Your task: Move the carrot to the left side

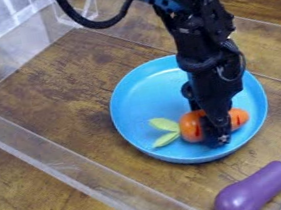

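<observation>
Fingers clamped on carrot, apparently mid-body | step: grasp made, carrot low in blue plate | next: lift clear, carry left over counter

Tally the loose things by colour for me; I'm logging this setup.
Orange: 1, the carrot
Blue: 1, the plate
Purple: 1, the eggplant
Total: 3
</observation>
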Robot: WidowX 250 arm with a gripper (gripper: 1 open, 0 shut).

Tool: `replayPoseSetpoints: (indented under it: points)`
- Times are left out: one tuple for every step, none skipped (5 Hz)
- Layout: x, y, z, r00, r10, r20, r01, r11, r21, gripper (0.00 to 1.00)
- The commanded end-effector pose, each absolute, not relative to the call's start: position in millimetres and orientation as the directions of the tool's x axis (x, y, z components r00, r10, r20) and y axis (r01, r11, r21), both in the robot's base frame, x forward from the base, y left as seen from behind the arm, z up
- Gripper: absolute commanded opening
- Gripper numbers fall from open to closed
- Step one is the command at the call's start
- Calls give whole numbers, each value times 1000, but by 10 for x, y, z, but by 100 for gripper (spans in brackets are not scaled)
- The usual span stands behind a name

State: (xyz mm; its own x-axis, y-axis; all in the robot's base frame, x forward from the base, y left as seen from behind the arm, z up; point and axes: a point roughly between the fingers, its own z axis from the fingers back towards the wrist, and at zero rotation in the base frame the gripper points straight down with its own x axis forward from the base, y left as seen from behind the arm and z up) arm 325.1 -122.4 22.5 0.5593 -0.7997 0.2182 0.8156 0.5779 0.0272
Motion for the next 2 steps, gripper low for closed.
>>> replayPoseSetpoints:
  points:
    - [3088,-1301,104,549,-811,201,830,558,-15,0]
    - [3049,-1311,112,563,-802,199,822,569,-33,0]
